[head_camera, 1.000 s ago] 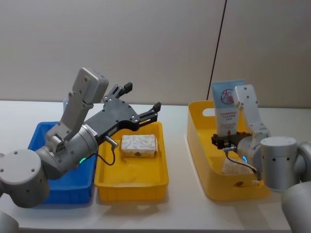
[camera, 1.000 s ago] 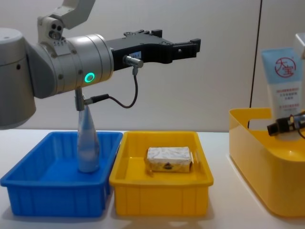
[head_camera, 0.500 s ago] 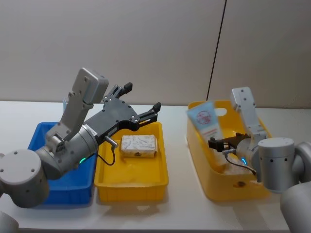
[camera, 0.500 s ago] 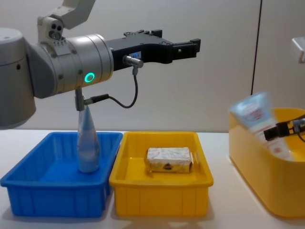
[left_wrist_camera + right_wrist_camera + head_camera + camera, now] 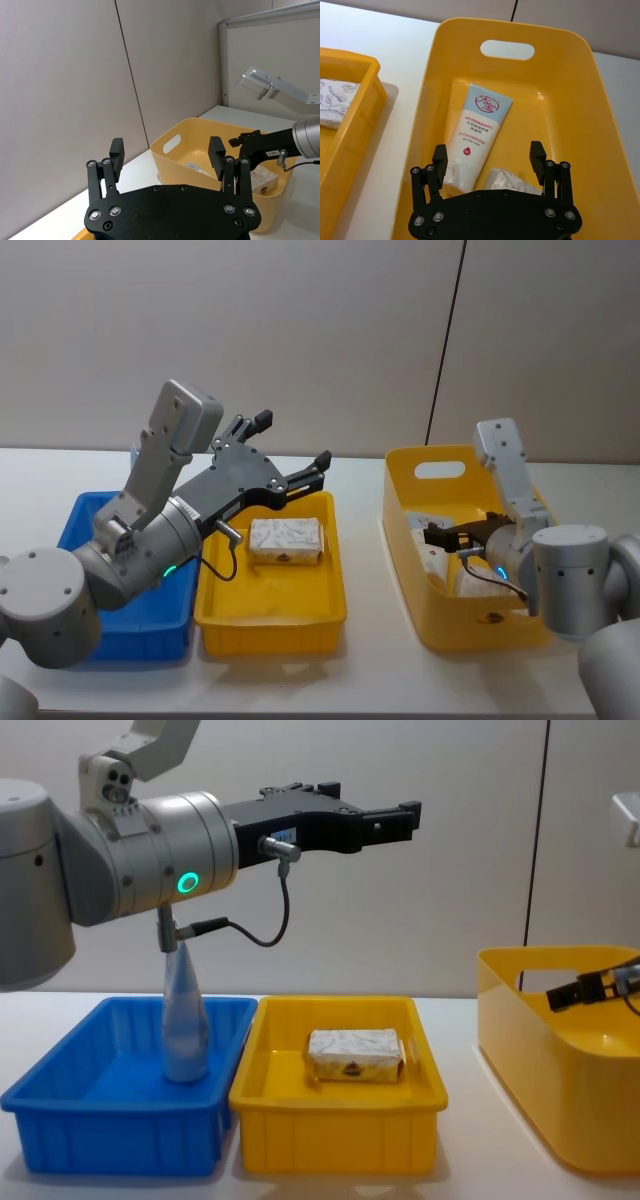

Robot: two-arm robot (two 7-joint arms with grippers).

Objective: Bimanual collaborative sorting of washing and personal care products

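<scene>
1. The right pincer [image 5: 490,155] is held wide open and empty above the pale-blue tube [image 5: 476,134], which lies flat in the yellow tub [image 5: 570,80];
2. The left pincer [image 5: 292,448] is spread open, empty, above the wrapped block [image 5: 286,539] in the yellow tray [image 5: 270,615].

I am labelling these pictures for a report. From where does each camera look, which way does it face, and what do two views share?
Head: high, looking down at both arms and the bins.
Chest: low, facing forward; left gripper above the yellow tray.
Left wrist: behind its open gripper, facing the yellow tub.
Right wrist: over the right gripper, looking down at the tube.
Shared: head and chest both show the wrapped block.
</scene>
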